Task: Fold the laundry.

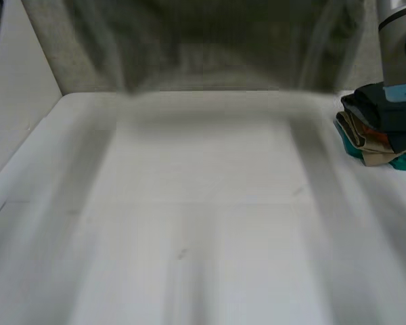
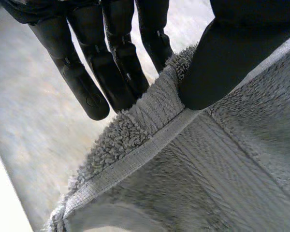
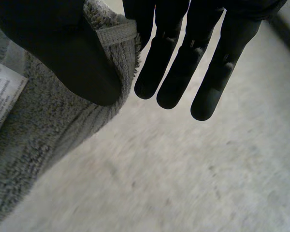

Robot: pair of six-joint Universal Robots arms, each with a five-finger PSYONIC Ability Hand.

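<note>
Towel (image 1: 210, 47) grey, looped terry, flat hem | left hand (image 2: 111, 63) pinches hem | right hand (image 3: 183, 63) pinches labelled corner

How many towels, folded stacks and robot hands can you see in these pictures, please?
1 towel
1 folded stack
2 hands: left hand, right hand
Total: 4

The left hand (image 2: 111, 63) and right hand (image 3: 176, 72) were matte black and round-tipped. The right arm (image 1: 392, 47) was grey, capped light blue.
</note>
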